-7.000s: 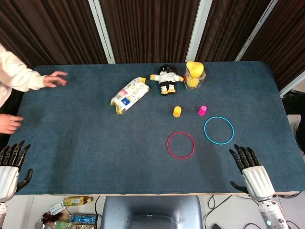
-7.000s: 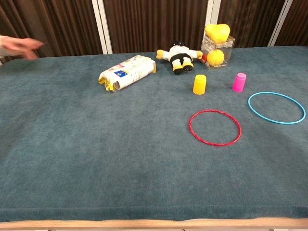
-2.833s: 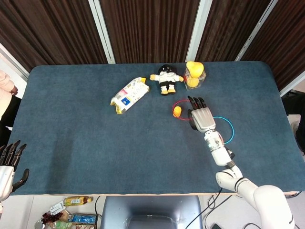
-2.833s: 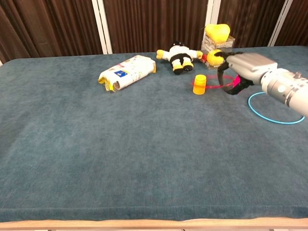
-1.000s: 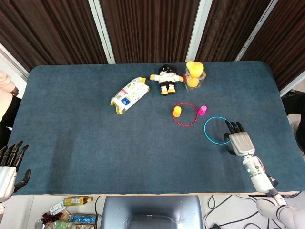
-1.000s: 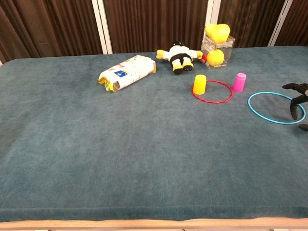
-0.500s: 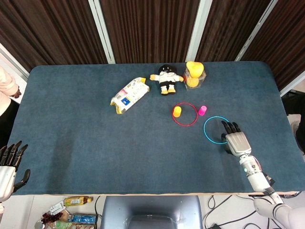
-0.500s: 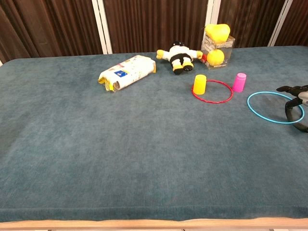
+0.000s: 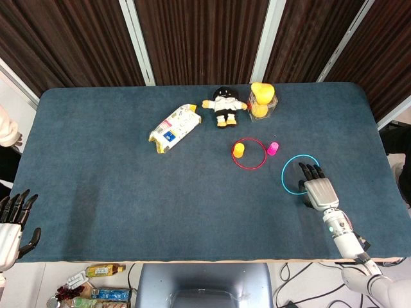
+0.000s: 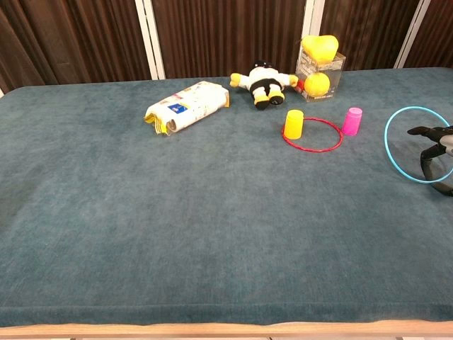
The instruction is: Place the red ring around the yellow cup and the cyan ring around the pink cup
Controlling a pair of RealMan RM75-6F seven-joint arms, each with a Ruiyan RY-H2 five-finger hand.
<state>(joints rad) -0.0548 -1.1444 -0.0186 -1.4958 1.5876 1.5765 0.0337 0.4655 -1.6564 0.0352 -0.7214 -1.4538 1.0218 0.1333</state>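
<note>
The red ring (image 9: 249,168) (image 10: 311,150) lies flat on the blue cloth. The yellow cup (image 9: 238,150) (image 10: 293,124) stands inside it, against its left edge. The pink cup (image 9: 273,148) (image 10: 352,120) stands just outside the ring's right edge. My right hand (image 9: 319,190) (image 10: 433,152) grips the near right side of the cyan ring (image 9: 282,173) (image 10: 386,142). The ring is tilted up off the cloth, to the right of the pink cup and nearer me. My left hand (image 9: 13,224) rests off the table's near left corner, fingers apart and holding nothing.
A packet of wipes (image 9: 173,127) (image 10: 185,105), a plush doll (image 9: 223,106) (image 10: 262,83) and a clear box with yellow balls (image 9: 261,101) (image 10: 319,67) sit along the far side. A person's sleeve (image 9: 6,131) shows at the left edge.
My right hand has taken hold of the cyan ring and tipped it up off the cloth, shifting it slightly right. The red ring has moved from the near side of the cups to around the yellow cup; both cups have not moved.
</note>
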